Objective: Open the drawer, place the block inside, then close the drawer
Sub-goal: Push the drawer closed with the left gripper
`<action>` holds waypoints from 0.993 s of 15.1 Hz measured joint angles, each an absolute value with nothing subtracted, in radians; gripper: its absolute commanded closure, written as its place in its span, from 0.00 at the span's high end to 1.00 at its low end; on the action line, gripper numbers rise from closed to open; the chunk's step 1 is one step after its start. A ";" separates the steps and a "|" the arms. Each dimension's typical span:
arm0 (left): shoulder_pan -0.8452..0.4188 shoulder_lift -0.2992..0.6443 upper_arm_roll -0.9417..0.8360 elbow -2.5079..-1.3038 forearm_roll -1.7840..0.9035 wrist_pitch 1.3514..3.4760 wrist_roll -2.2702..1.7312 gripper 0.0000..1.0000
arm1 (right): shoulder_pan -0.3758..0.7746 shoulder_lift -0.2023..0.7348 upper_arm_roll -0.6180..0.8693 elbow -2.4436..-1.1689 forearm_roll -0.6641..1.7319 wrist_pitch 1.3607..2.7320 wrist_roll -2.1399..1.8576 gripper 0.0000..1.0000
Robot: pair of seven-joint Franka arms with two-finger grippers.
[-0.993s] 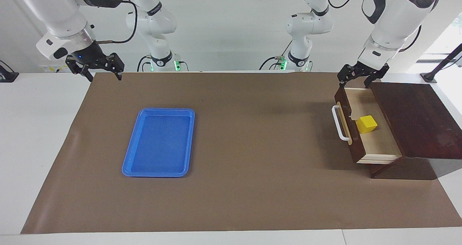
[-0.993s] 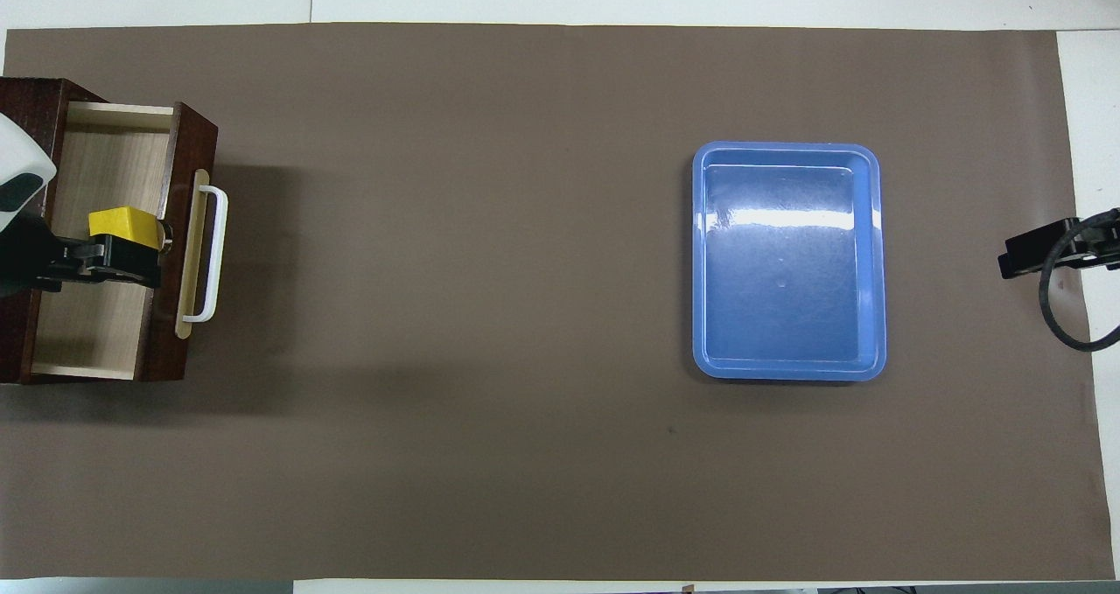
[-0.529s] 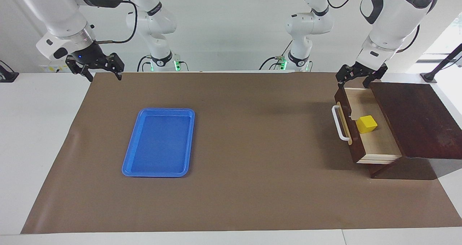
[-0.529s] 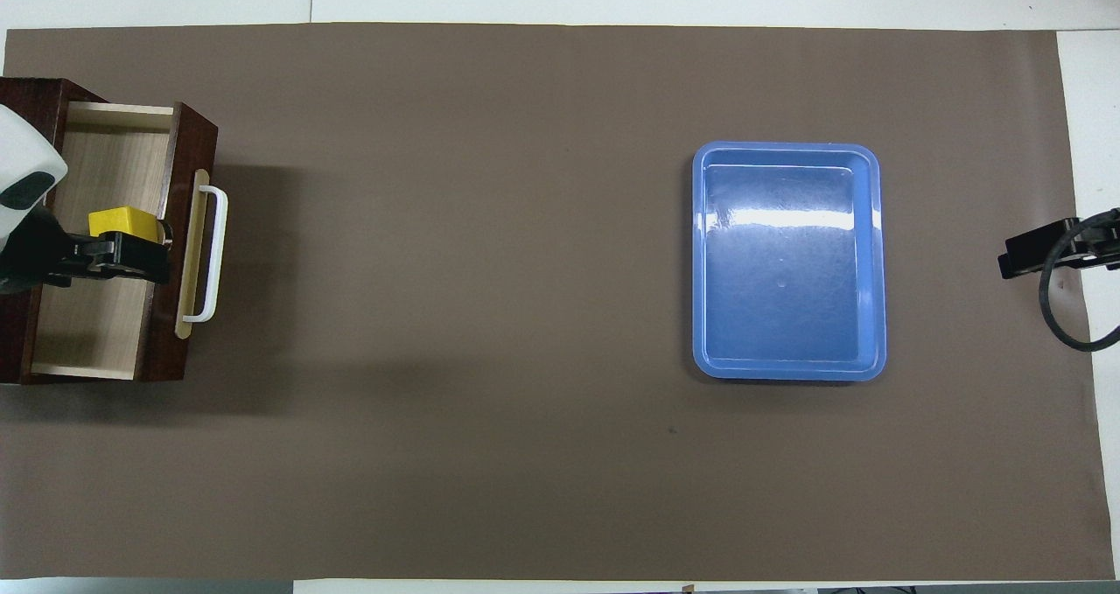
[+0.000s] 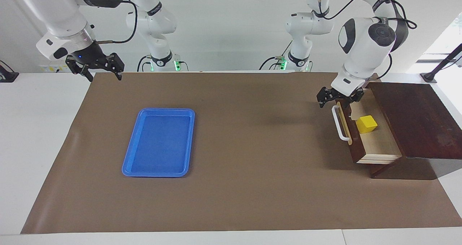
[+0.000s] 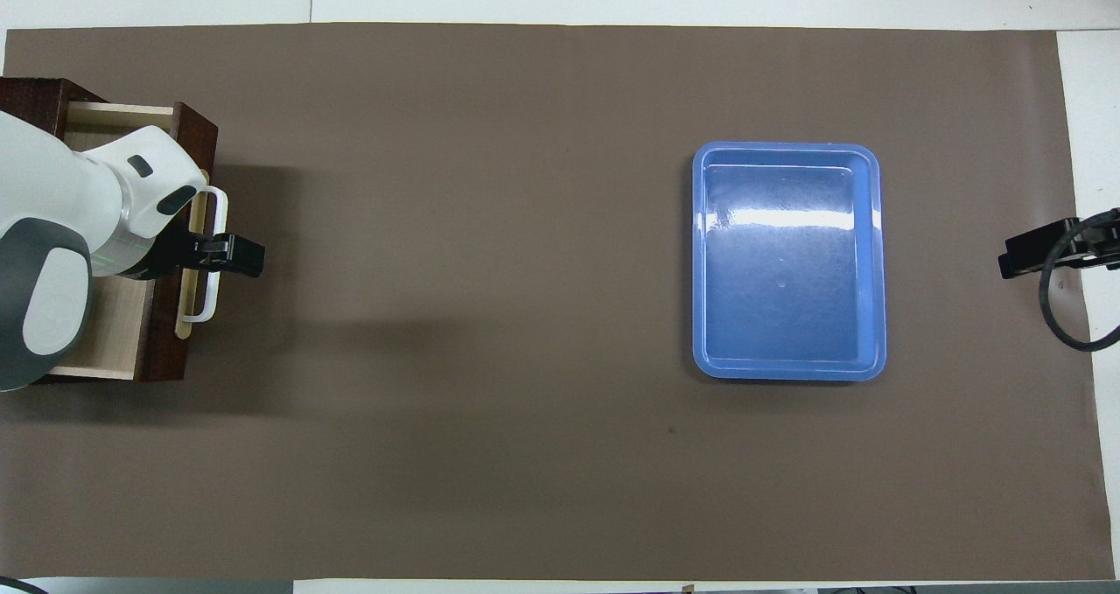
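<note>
While your right gripper (image 5: 102, 71) waits open over the mat's short edge, your left gripper (image 5: 337, 100) hangs empty and spread over the white handle (image 5: 337, 122) of the open dark wooden drawer (image 5: 379, 144), where the small yellow cube (image 5: 366, 124) sits.

Both views are bright and evenly lit from above, sharp from edge to edge with no visible blur or bending at the borders. A white streak of glare lies across the glossy floor of the flat blue plastic tray (image 6: 787, 262) in the overhead view, while the matt brown paper sheet (image 5: 234, 147) covering the counter gives back no shine. Soft, diffuse shadows fall on that sheet beside the dark brown wooden drawer box (image 5: 415, 118), and daylight washes out the window corner (image 5: 453, 32) in the facing view.
</note>
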State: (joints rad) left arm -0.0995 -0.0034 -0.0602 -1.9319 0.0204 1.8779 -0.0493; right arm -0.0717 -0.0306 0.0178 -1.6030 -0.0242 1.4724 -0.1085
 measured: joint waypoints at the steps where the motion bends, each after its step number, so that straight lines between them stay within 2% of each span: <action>1: -0.099 0.003 -0.059 -1.938 0.020 1.898 -0.049 1.00 | -0.072 -0.031 0.018 -1.603 -0.024 1.472 -0.108 1.00; 15: -0.099 0.017 -0.055 -1.960 0.020 1.951 -0.049 1.00 | -0.072 -0.031 0.018 -1.603 -0.024 1.472 -0.108 1.00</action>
State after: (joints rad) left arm -0.0993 0.0169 -0.0551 -1.9600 0.0204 1.9507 -0.0492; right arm -0.0717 -0.0306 0.0181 -1.6027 -0.0242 1.4724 -0.1085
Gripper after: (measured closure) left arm 0.000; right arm 0.000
